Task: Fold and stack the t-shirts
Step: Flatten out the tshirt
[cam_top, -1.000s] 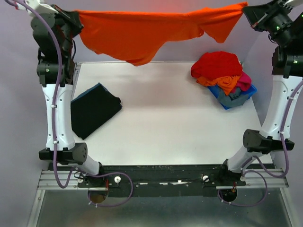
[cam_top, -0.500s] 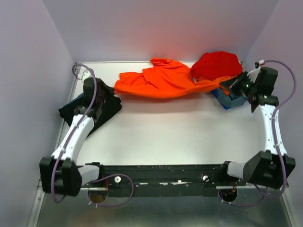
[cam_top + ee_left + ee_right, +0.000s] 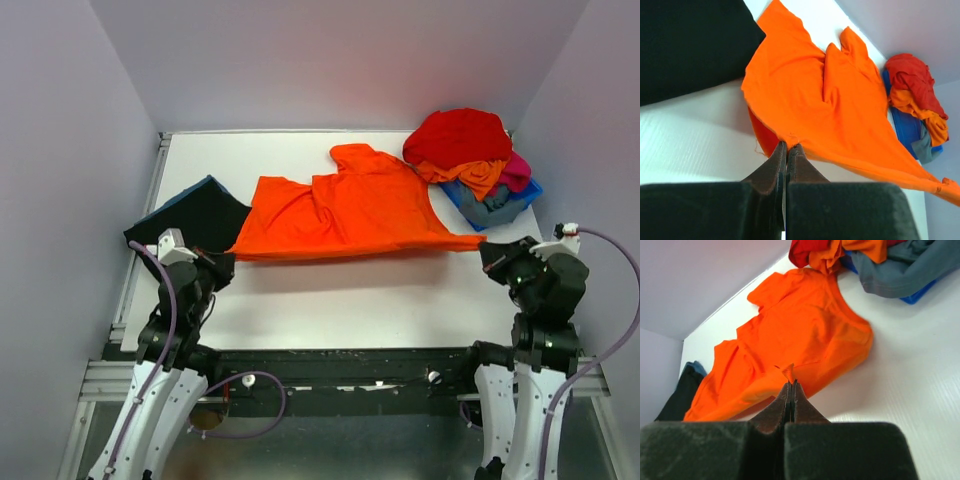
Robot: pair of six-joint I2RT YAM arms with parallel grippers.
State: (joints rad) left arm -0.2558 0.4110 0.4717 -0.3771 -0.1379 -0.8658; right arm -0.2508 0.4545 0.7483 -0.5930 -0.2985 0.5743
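A: Where's the orange t-shirt point(image 3: 345, 215)?
B: Spread flat across the white worktop point(image 3: 350, 305), its near edge stretched between both arms.
A: And the claws?
B: The left claw point(image 3: 786, 146) is pinching the shirt's left corner and the right claw point(image 3: 791, 384) the right corner. A folded black garment point(image 3: 195, 215) lies left, a clothes pile point(image 3: 468, 150) far right.

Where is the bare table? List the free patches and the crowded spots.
Free: the near strip of table between the orange t-shirt and the front edge, and the far-left corner behind the black shirt. Crowded: the far-right corner, under the clothes pile.
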